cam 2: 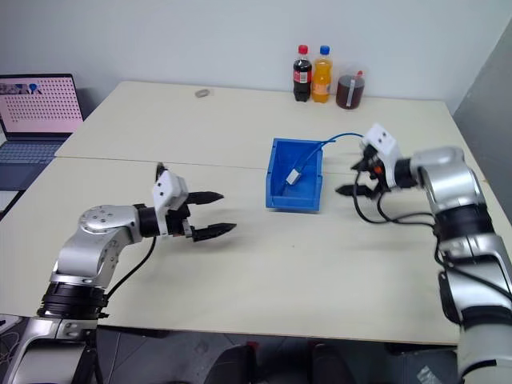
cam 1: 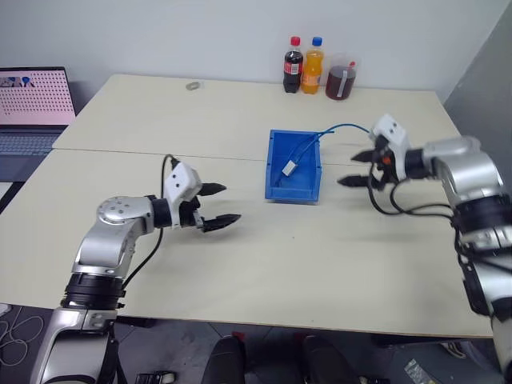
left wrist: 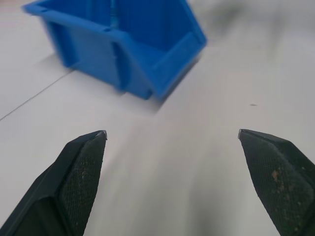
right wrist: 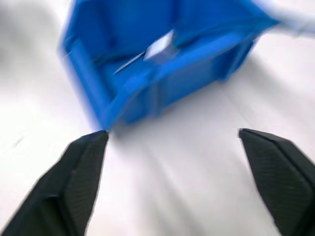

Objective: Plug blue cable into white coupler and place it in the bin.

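Observation:
The bright blue bin (cam 1: 276,186) stands at the table's middle. Inside it lies the white coupler (cam 1: 290,167) with the light blue cable (cam 1: 336,129) running from it up over the bin's far right rim onto the table. Right of the bin my right gripper (cam 1: 354,169) hovers open and empty, pointing toward the bin; its wrist view looks into the bin (right wrist: 123,105) at the coupler (right wrist: 160,48). Left of the bin my left gripper (cam 1: 221,204) is open and empty above the table, and its wrist view takes in the bin (left wrist: 162,64).
Two drink bottles (cam 1: 304,66) and a cup of dark liquid (cam 1: 341,78) stand at the table's far edge. A small round object (cam 1: 193,86) lies at the far left of the table. A laptop (cam 1: 32,108) sits off the left side.

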`<state>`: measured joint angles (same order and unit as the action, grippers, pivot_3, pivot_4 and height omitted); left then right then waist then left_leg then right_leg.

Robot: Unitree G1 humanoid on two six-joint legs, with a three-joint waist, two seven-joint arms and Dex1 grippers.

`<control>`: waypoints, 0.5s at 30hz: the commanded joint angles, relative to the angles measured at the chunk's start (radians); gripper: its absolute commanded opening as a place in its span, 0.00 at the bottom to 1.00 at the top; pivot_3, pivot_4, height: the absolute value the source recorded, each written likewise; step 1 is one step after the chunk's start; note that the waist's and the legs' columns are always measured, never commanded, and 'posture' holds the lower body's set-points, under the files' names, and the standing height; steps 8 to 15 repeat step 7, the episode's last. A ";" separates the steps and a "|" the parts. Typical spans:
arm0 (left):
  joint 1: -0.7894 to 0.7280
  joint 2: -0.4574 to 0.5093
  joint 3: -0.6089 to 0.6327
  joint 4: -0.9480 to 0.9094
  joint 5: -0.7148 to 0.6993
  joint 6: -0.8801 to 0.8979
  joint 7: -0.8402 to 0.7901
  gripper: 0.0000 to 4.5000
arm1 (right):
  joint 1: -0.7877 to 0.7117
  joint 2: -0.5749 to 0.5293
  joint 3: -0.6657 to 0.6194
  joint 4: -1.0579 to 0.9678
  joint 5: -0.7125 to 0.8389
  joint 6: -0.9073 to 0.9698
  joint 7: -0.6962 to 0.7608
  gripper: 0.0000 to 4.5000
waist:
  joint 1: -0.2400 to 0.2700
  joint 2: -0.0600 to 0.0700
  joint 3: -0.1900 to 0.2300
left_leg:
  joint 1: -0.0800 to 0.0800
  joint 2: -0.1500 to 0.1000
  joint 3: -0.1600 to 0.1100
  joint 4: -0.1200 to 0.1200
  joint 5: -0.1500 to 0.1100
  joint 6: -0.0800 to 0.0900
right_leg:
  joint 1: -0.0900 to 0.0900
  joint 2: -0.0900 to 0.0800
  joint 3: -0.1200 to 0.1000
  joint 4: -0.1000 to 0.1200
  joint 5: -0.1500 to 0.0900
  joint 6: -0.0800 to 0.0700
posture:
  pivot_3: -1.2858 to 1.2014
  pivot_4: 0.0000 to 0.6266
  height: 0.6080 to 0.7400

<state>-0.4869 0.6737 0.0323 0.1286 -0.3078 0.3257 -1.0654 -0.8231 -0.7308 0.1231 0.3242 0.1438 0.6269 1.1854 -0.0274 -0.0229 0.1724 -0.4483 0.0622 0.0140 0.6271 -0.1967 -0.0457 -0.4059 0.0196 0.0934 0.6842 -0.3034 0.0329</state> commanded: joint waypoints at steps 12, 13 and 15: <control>0.002 0.035 0.068 -0.070 -0.032 0.052 0.059 1.00 | 0.326 0.018 -0.287 -0.614 0.227 0.247 -0.222 1.00 | -0.008 0.000 0.000 | 0.003 0.000 -0.001 0.003 0.000 0.000 | 0.000 0.001 0.000 0.008 0.000 0.001 | 0.52 0.24 1.00; 0.002 0.035 0.068 -0.070 -0.032 0.052 0.059 1.00 | 0.326 0.018 -0.287 -0.614 0.227 0.247 -0.222 1.00 | -0.008 0.000 0.000 | 0.003 0.000 -0.001 0.003 0.000 0.000 | 0.000 0.001 0.000 0.008 0.000 0.001 | 0.52 0.24 1.00; 0.002 0.035 0.068 -0.070 -0.032 0.052 0.059 1.00 | 0.326 0.018 -0.287 -0.614 0.227 0.247 -0.222 1.00 | -0.008 0.000 0.000 | 0.003 0.000 -0.001 0.003 0.000 0.000 | 0.000 0.001 0.000 0.008 0.000 0.001 | 0.52 0.24 1.00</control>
